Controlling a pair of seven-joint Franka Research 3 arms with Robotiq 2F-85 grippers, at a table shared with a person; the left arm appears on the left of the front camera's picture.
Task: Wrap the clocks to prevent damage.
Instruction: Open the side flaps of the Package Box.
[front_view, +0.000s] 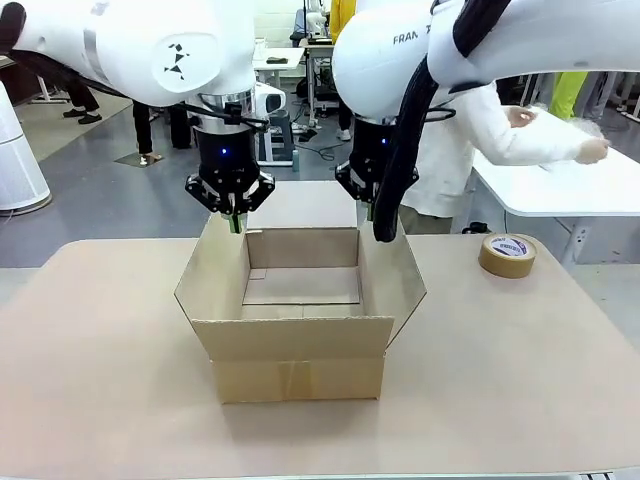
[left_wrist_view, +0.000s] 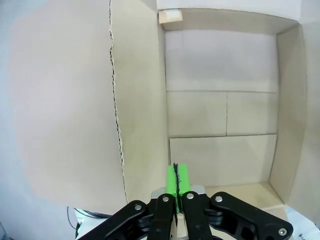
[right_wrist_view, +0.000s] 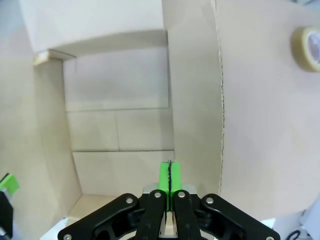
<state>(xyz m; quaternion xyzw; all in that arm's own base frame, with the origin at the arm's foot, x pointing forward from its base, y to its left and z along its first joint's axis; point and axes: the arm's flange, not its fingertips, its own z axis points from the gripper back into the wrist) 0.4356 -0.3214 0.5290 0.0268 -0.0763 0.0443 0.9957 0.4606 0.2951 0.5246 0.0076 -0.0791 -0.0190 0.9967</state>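
An open cardboard box (front_view: 300, 345) stands in the middle of the table, its flaps spread outward and its inside bare (left_wrist_view: 220, 115). My left gripper (front_view: 235, 222) hangs over the box's far left corner, green pads pressed together with nothing between them (left_wrist_view: 176, 175). Over the far right corner, my right gripper (front_view: 371, 212) is shut the same way, empty (right_wrist_view: 170, 175). The right wrist view looks down into the box (right_wrist_view: 120, 125). The clocks are out of view.
A roll of brown tape (front_view: 507, 255) lies on the table to the right of the box (right_wrist_view: 310, 47). Beyond it a person in a white sleeve (front_view: 520, 140) handles something pale on a white table (front_view: 560, 190).
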